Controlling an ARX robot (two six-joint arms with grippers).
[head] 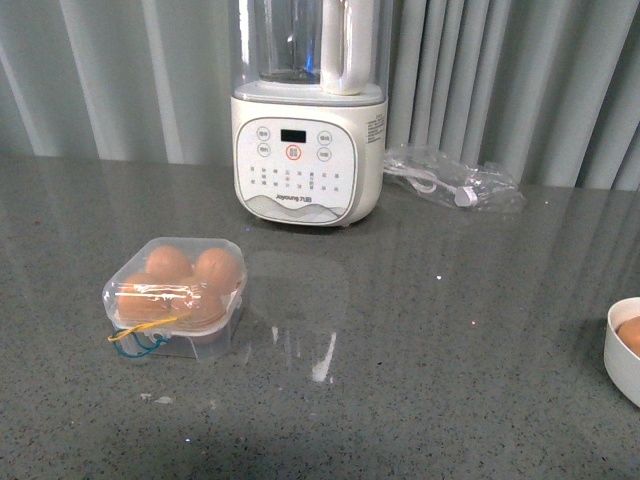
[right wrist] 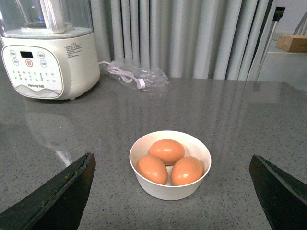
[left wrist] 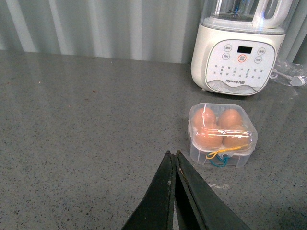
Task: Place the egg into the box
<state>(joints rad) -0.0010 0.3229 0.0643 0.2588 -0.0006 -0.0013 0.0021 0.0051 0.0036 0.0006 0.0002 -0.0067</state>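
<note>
The box (head: 175, 297) is a small clear plastic egg case on the grey table at front left, lid down, with yellow and blue bands at its front. Several brown eggs show inside it. It also shows in the left wrist view (left wrist: 222, 134). My left gripper (left wrist: 172, 153) is shut and empty, a short way in front of the box. My right gripper (right wrist: 170, 157) is open wide, its fingers (right wrist: 67, 191) on either side of a round white bowl (right wrist: 170, 191) with three brown eggs (right wrist: 167, 151). I cannot tell which is the task's egg. Neither arm shows in the front view.
A white blender (head: 308, 150) stands at the back centre of the table. A clear plastic bag with a cable (head: 450, 180) lies to its right. The bowl's edge (head: 622, 350) shows at the far right. Grey curtains hang behind the table.
</note>
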